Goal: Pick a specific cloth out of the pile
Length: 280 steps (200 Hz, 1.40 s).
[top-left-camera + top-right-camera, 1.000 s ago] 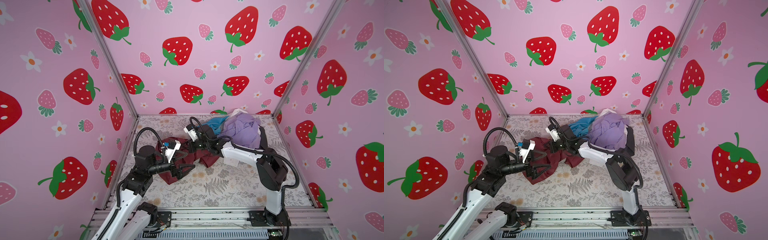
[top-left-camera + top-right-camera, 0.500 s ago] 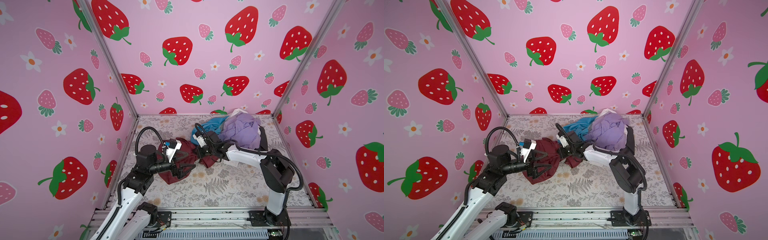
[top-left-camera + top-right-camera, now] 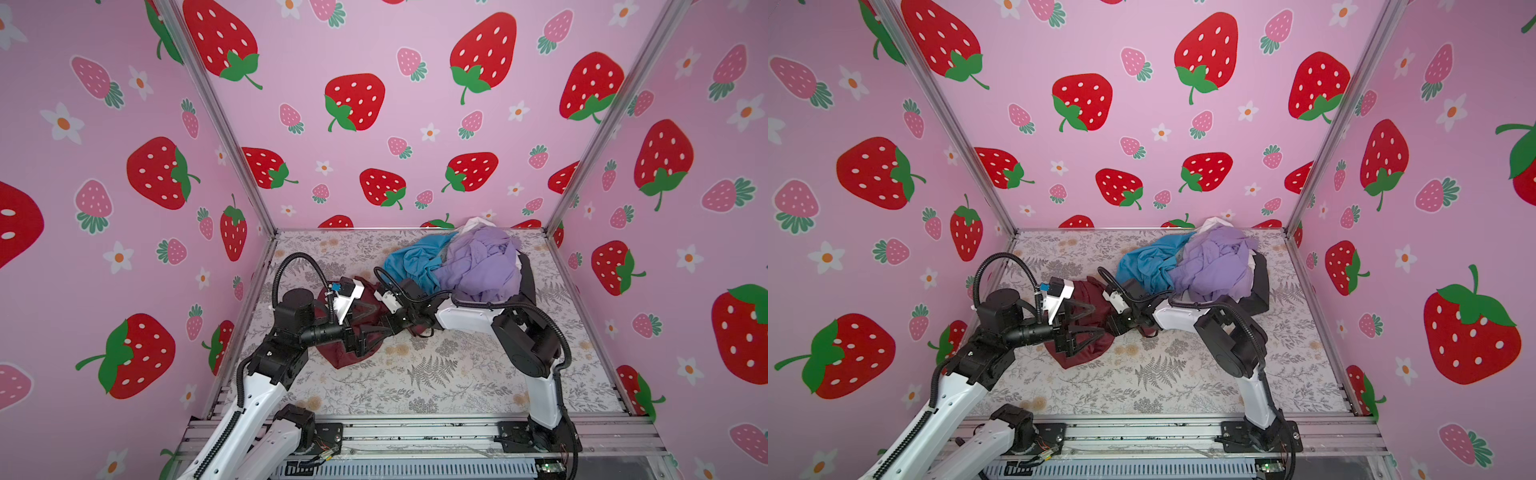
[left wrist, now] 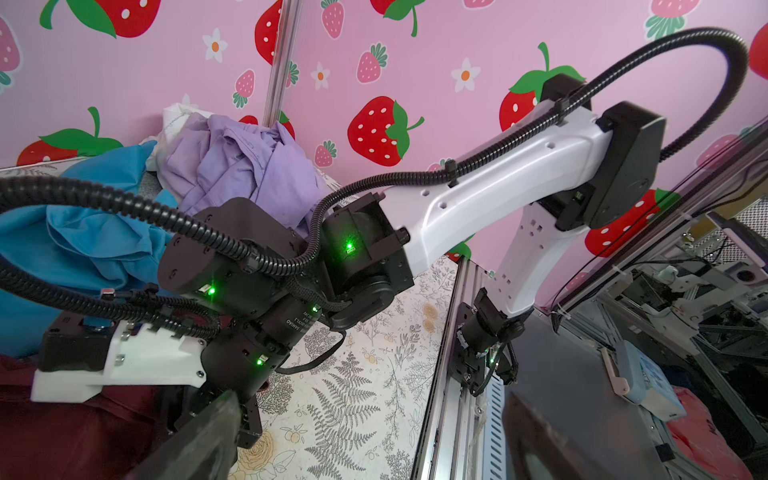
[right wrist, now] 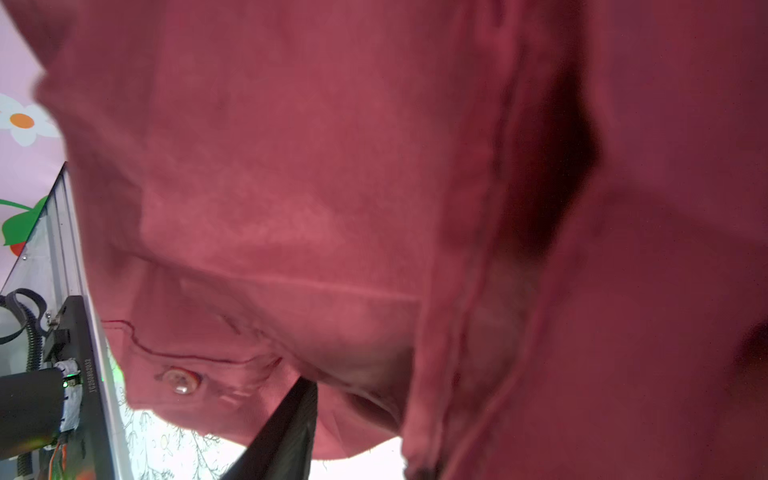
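**Edges and clearance.** The cloth [image 3: 352,354] lies bunched on the table [image 3: 449,376], left of centre. Its left side is hidden behind the left arm [image 3: 291,328] and lies close to the table's left edge. Its far edge comes just beside the blue cloth [image 3: 409,262] at the left of the pile [image 3: 478,266], which sits in the far right corner. The near half of the table is open patterned surface.

**Grippers.** The left gripper [image 3: 382,319] is over the cloth with its jaws spread wide. The left wrist view shows its fingers [image 4: 199,432] far apart and gripping nothing, with only table and the near rail [image 4: 446,395] between them. The right gripper [image 3: 397,326] sits low at the cloth's right side, nose to nose with the left one. Whether it is parted or clamped cannot be told.

**View differences.** The right wrist view is filled by the cloth close against the lens, showing a seam and a small round button [image 5: 179,381]. One dark finger [image 5: 282,436] shows there; the other is covered. Both top views show the lavender cloth [image 3: 1214,266] on top of the pile, a black garment [image 3: 1260,282] at its right and a white garment [image 3: 1214,222] at its far side.

**Hidden.** In both top views the gripper bodies mask any contact between the right gripper and the cloth.
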### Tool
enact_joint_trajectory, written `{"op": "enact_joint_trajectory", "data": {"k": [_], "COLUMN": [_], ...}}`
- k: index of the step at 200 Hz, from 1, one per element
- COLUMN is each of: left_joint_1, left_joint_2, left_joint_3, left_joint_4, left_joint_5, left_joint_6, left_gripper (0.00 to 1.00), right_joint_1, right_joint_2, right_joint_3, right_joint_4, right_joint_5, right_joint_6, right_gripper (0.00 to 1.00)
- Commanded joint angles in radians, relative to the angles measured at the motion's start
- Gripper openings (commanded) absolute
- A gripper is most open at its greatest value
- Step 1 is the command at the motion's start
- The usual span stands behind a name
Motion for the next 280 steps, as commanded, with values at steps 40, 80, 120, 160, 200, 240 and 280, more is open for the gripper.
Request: {"op": "enact_joint_trajectory", "data": {"k": [40, 80, 120, 160, 200, 240, 280], "left_joint_1": [-0.004, -0.004, -0.004, -0.004, -0.004, -0.004, -0.003], "left_joint_2": [-0.005, -0.005, -0.005, -0.005, -0.005, -0.006, -0.010], "left_joint_3": [0.007, 0.005, 0.004, 0.004, 0.005, 0.005, 0.008], "left_joint_4": [0.004, 0.005, 0.005, 0.005, 0.005, 0.007, 0.008], "left_joint_5": [0.005, 0.004, 0.003, 0.000, 0.000, -0.001, 0.006], "left_joint_6": [0.023, 0.025, 0.028, 0.032, 0.034, 0.037, 0.036], "left_gripper": [0.99, 0.99, 0.99, 0.99, 0.99, 0.99, 0.99], "right_joint_1": [0.033, 0.037, 0.037, 0.037, 0.037, 0.032, 0.032], "right_joint_2": [0.114, 0.220, 0.341, 0.505, 0.614, 0.658, 0.590], "right_joint_3": [0.138, 0.249, 0.406, 0.650, 0.822, 0.889, 0.801], "right_joint_4": [0.061, 0.097, 0.161, 0.212, 0.269, 0.289, 0.363], "right_joint_5": [-0.089, -0.121, -0.162, -0.217, -0.212, -0.208, -0.206], "right_joint_6": [0.069, 0.155, 0.260, 0.363, 0.434, 0.457, 0.428], "right_gripper": [0.55, 0.55, 0.54, 0.54, 0.56, 0.57, 0.72]}}
